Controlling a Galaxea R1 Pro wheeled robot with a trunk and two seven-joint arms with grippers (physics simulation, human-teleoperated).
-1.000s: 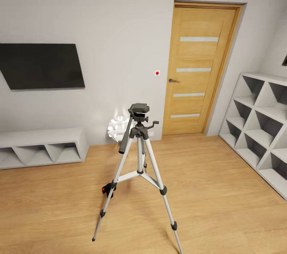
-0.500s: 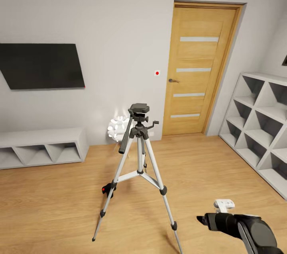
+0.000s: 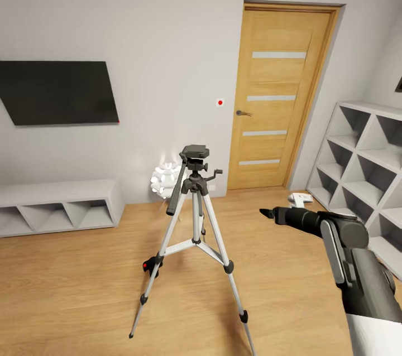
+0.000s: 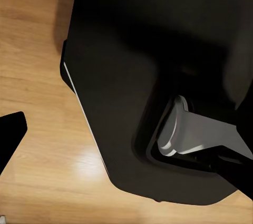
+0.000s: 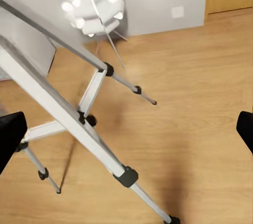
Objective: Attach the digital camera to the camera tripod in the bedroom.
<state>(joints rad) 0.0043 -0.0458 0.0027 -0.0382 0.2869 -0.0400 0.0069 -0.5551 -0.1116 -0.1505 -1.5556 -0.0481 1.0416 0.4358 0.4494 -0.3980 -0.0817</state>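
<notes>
Camera tripod [image 3: 193,216]: stood upright on the wood plank floor [image 3: 84,289] of the bedroom, legs spread, black head bare on top, long pan handle [image 3: 175,191] slanting down on its left side. Digital camera [image 3: 149,265]: small dark body with a red dot, on the floor behind the tripod's left leg, partly hidden by it. Right gripper [image 3: 267,212]: I had it raised at about the height of the tripod's upper legs, to the right of the tripod and apart from it, fingertips pointing toward it; in my right wrist view the two black fingertips sat at opposite edges with the tripod legs [image 5: 68,113] between them, so the jaws stood wide, holding nothing. Right arm [image 3: 340,250]: stretched forward from the lower right, forearm rising to the wrist. Left gripper: my left wrist view gave a black fingertip [image 4: 10,134] over the floor beside the robot's dark body [image 4: 158,66]; I could not tell its opening. Cube shelves [image 3: 363,177] at right: the compartments I could see held nothing. Low white shelf unit [image 3: 56,205] at left: likewise. Also noted: wooden door [image 3: 279,94], dark wall screen [image 3: 58,92], white lamp [image 5: 94,0].
</notes>
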